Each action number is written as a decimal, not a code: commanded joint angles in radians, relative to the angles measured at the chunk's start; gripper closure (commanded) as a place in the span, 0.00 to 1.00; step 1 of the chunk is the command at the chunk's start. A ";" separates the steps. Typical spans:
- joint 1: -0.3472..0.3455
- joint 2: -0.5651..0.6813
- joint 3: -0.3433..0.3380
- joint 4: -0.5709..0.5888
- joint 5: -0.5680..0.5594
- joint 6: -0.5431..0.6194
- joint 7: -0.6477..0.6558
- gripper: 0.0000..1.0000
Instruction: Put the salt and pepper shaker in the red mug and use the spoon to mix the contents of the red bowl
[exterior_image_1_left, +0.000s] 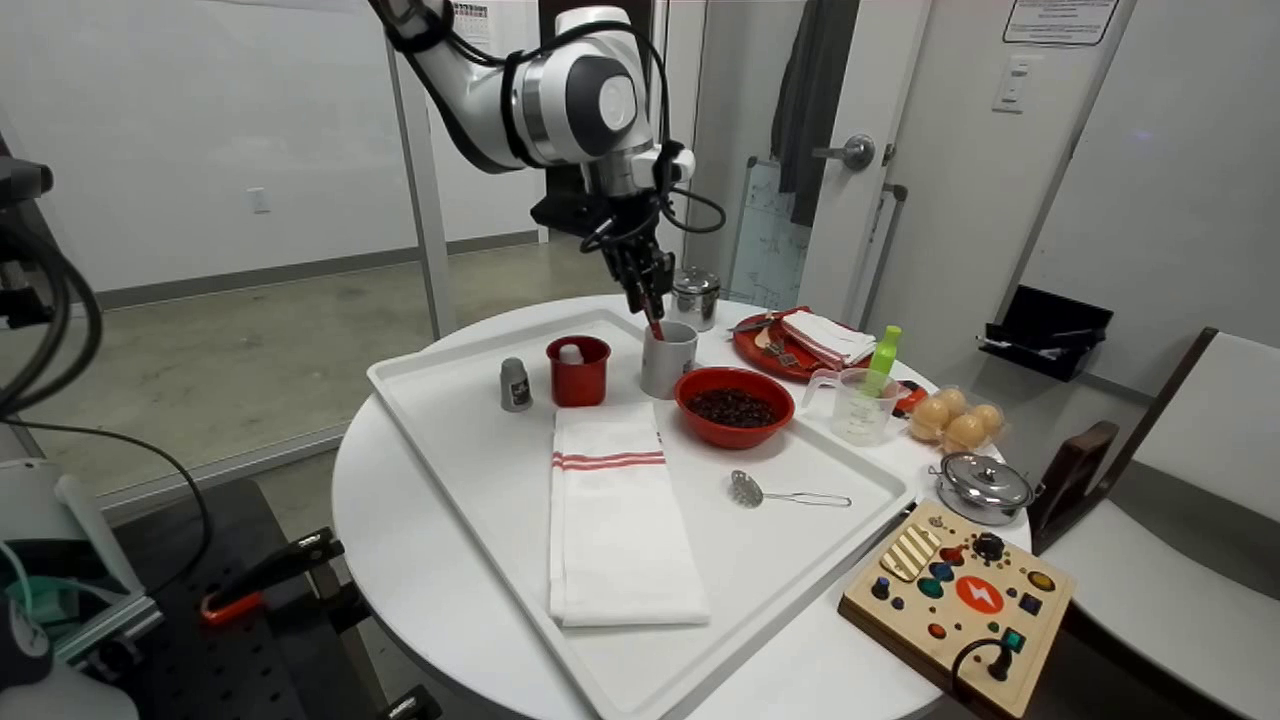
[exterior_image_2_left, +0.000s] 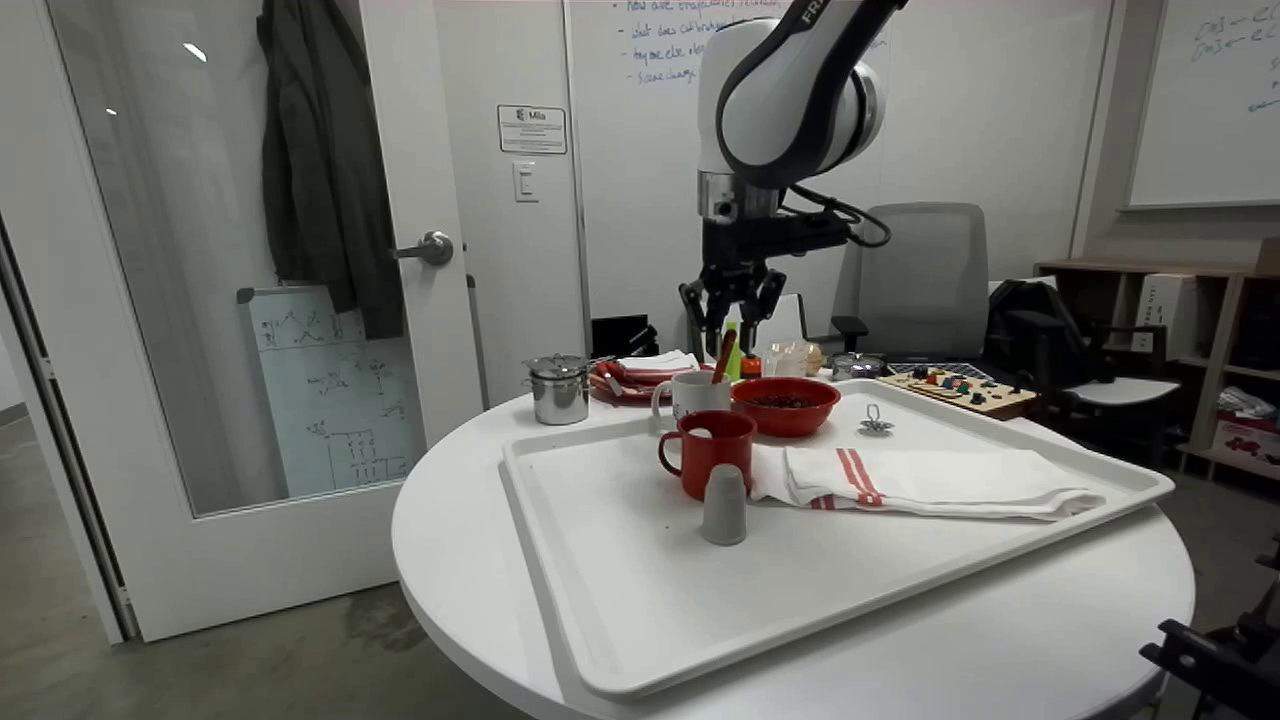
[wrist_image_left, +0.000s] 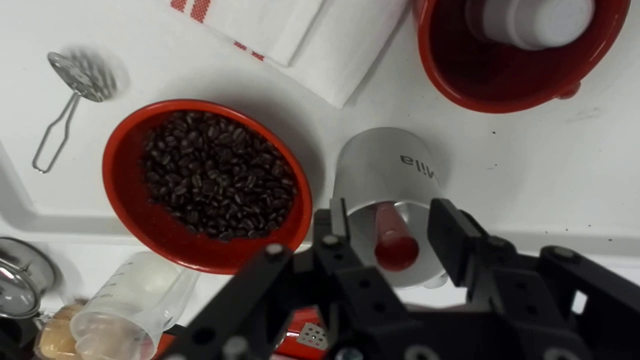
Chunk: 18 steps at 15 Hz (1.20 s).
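Note:
The pale shaker (exterior_image_1_left: 570, 354) is inside the red mug (exterior_image_1_left: 579, 383); both also show in the wrist view. The dark grey shaker (exterior_image_1_left: 515, 385) stands upright on the tray beside the mug. The red bowl (wrist_image_left: 134, 210) holds dark beans. A silvery spoon (exterior_image_1_left: 746, 489) with a perforated bowl and wire handle lies on the tray. A red-handled utensil (wrist_image_left: 395, 245) leans in a grey mug (wrist_image_left: 385, 165); its lower end is hidden. My gripper (wrist_image_left: 389, 225) is open above the grey mug, its fingers apart on either side of the red handle, touching neither side in the wrist view.
A white tray (exterior_image_1_left: 480, 480) holds these things and a folded towel (exterior_image_1_left: 620, 540). Around it on the table are a steel pot (exterior_image_1_left: 695, 298), a red plate (exterior_image_1_left: 745, 350), a clear measuring cup (exterior_image_1_left: 862, 412), eggs (exterior_image_1_left: 965, 432), a lidded pan (exterior_image_1_left: 985, 485) and a wooden button board (exterior_image_1_left: 950, 600).

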<state>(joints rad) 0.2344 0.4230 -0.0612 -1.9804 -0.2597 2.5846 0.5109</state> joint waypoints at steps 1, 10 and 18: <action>0.005 -0.029 -0.006 -0.028 0.009 0.020 -0.012 0.85; 0.011 -0.059 -0.010 -0.028 0.002 0.007 -0.003 0.88; 0.007 -0.224 -0.002 0.019 -0.077 -0.164 0.003 0.88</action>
<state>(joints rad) 0.2435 0.2750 -0.0614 -1.9735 -0.2895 2.5037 0.5106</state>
